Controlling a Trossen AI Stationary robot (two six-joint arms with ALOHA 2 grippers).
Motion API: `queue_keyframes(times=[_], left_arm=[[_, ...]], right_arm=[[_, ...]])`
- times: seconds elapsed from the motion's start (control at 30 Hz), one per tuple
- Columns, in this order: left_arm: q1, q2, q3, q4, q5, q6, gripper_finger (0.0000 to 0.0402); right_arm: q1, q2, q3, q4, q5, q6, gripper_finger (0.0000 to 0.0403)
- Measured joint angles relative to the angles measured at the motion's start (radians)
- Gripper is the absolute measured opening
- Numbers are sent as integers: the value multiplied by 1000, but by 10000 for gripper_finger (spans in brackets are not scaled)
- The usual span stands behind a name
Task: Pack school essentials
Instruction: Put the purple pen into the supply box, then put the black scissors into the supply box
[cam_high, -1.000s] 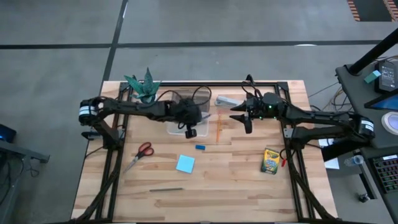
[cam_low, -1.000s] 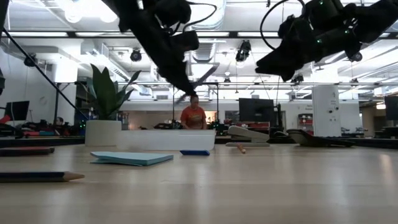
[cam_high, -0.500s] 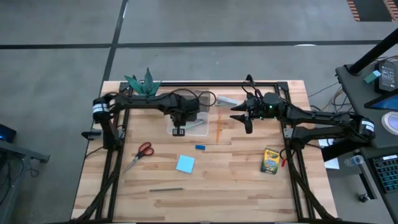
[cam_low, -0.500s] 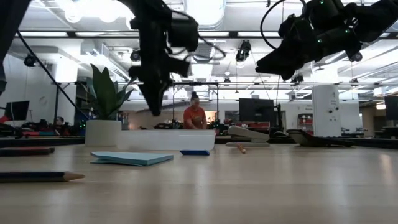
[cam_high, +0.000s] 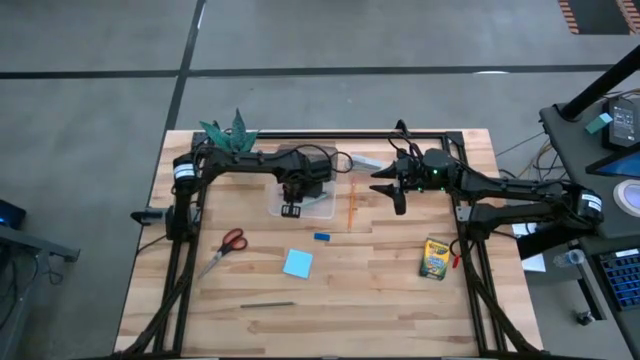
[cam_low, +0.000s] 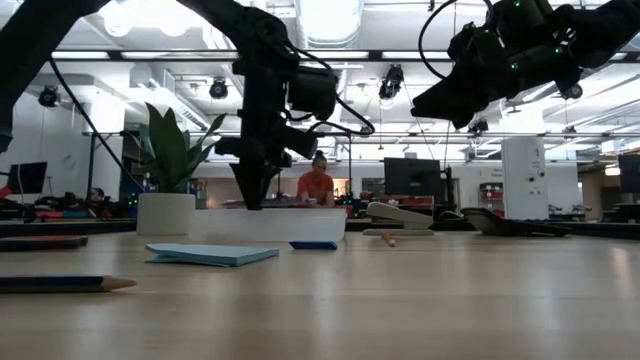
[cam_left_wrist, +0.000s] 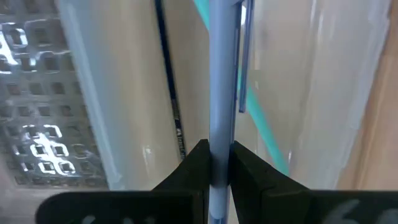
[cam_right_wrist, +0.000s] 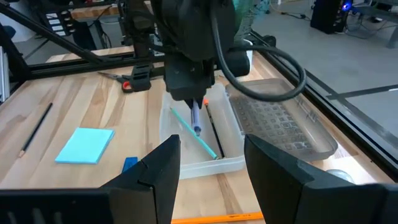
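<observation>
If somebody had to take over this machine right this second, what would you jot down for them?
Left gripper: shut on a blue pen, held over the clear tray.
Right gripper: open, waiting above the table near the orange pencil.
Done: a teal pen and a black pen lie in the tray.
Left: scissors, notepad, eraser, grey pencil, crayon box, orange pencil.

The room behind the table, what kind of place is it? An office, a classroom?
Probably a robotics lab or workshop in an open industrial hall. Beyond the wooden table there are computer monitors on benches, bare ceiling ducts and strip lights, and a person working farther back. A potted plant stands at the table's edge.
</observation>
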Motion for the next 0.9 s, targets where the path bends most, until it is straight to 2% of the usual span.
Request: queue_keyframes(times=[0.17, 0.57, 0.9], left_arm=[[2, 19, -1, 0, 1, 2, 21], [2, 19, -2, 23, -2, 2, 108], [2, 11, -2, 26, -49, 2, 116]], right_arm=[[0, 0, 0, 0, 0, -2, 166], [0, 0, 0, 0, 0, -13, 166], [0, 0, 0, 0, 0, -14, 166]])
